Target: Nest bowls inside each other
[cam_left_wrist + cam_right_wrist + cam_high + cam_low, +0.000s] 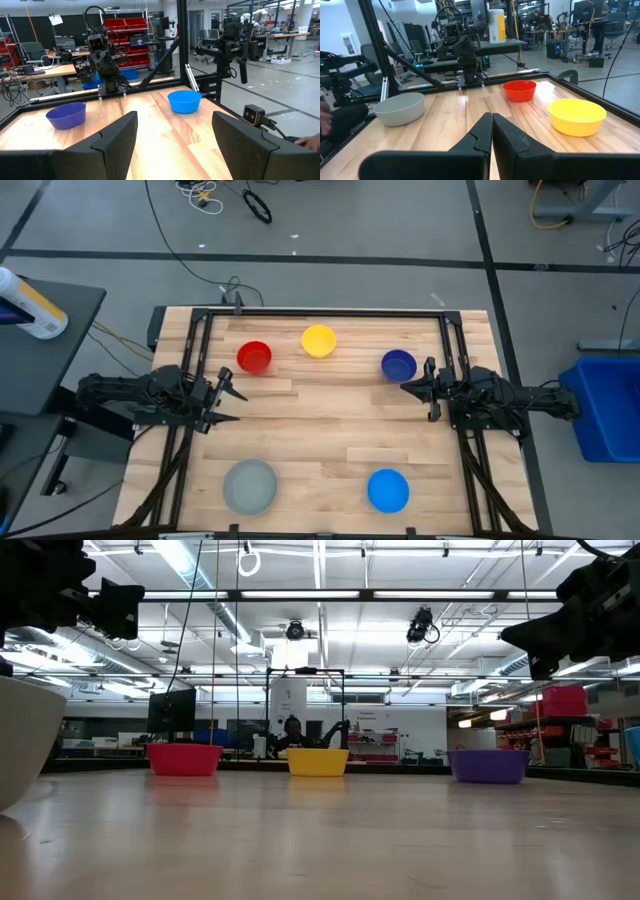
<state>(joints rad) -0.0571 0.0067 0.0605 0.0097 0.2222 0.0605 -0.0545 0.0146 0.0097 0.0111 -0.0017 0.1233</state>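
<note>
Five bowls sit apart, each on its base on the wooden table: red (254, 357), yellow (318, 340) and dark blue (398, 365) along the far side, grey (249, 485) and light blue (388, 490) near the front edge. My left gripper (233, 402) hovers open at the table's left edge, level, with nothing between its fingers (117, 137). My right gripper (408, 388) hovers shut at the right edge, close to the dark blue bowl, its fingers (492, 132) closed together and empty.
A black metal frame (320, 313) runs around the table top. A white and yellow bottle (30, 308) lies on a dark side table at the left, and a blue bin (605, 405) stands at the right. The middle of the table lies between the bowls.
</note>
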